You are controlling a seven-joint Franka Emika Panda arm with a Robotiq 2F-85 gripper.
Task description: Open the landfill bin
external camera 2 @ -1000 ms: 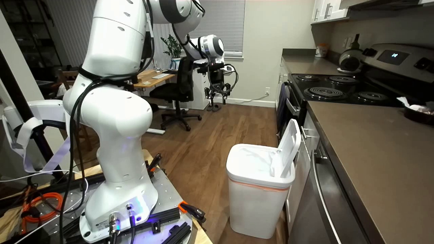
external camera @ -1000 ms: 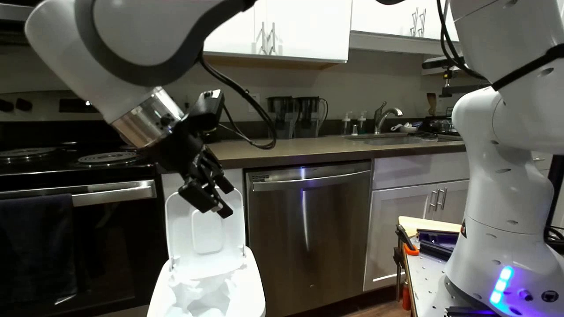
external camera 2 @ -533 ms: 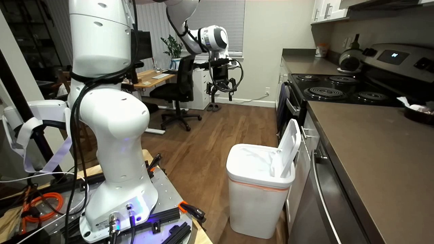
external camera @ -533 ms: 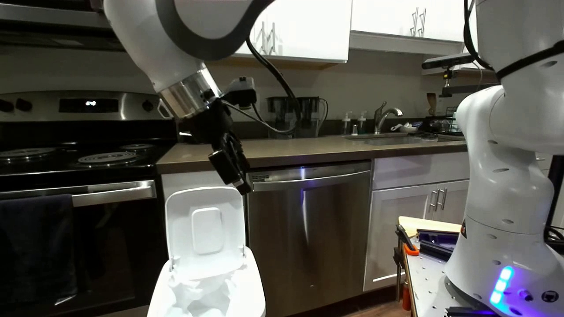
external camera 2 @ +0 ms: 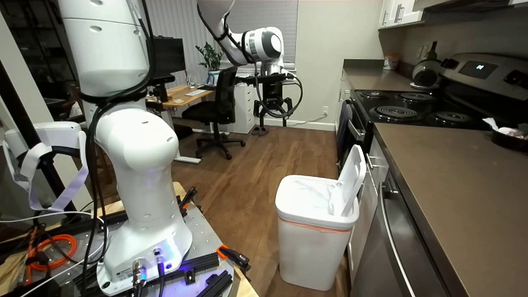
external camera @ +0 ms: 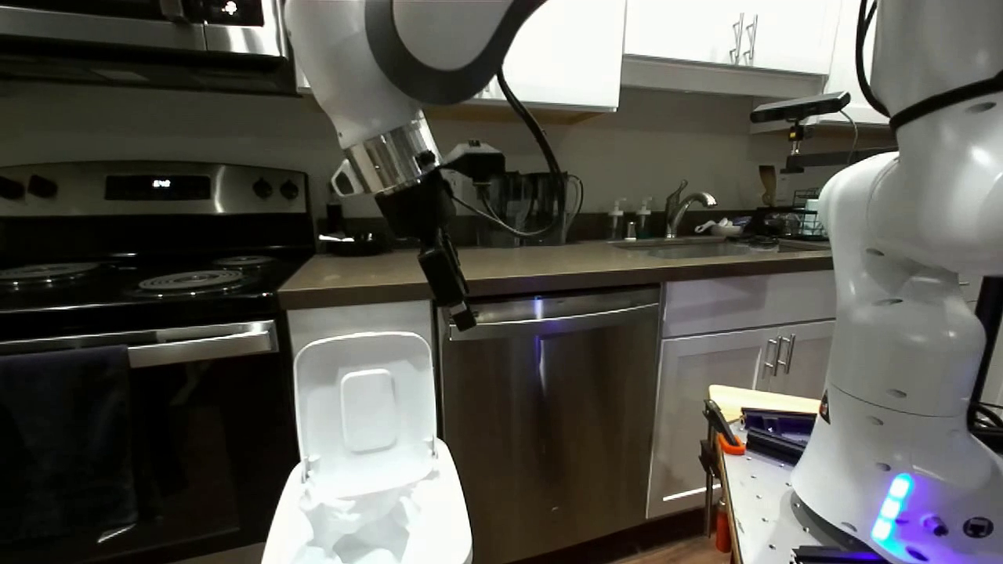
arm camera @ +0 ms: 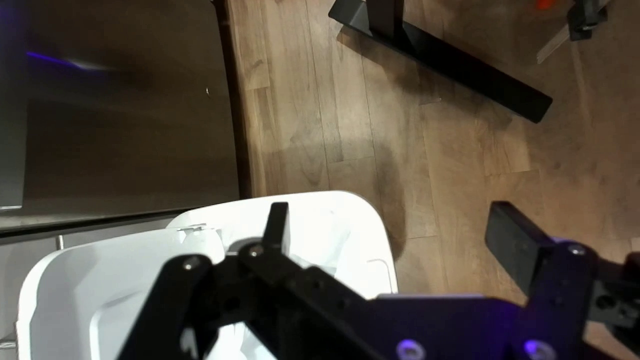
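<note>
The landfill bin is a white plastic bin (external camera: 443, 493) with a white liner inside. Its hinged lid (external camera: 367, 356) stands upright and open, with the recessed underside showing. In an exterior view the bin (external camera 2: 313, 255) stands on the floor with the lid (external camera 2: 354, 173) leaning toward the cabinets. My gripper (external camera: 462, 317) is above and to the right of the lid in that view, apart from it. It also shows in the other exterior view (external camera 2: 273, 123), fingers spread and pointing down. In the wrist view the gripper (arm camera: 390, 207) is wide open and empty above the bin's rim (arm camera: 320, 200).
A stainless dishwasher (external camera: 552, 423) stands beside the bin, under the brown counter (external camera: 548, 266). A black stove (external camera 2: 396, 107) stands further along. The robot base sits on a metal-topped table (external camera 2: 206, 231) with a black and orange clamp (external camera 2: 235, 255). Wood floor (external camera 2: 247, 185) lies around the bin.
My gripper has moved up and away from in front of the lid, to the right in an exterior view, and turned. The bin and its open lid have not moved.
</note>
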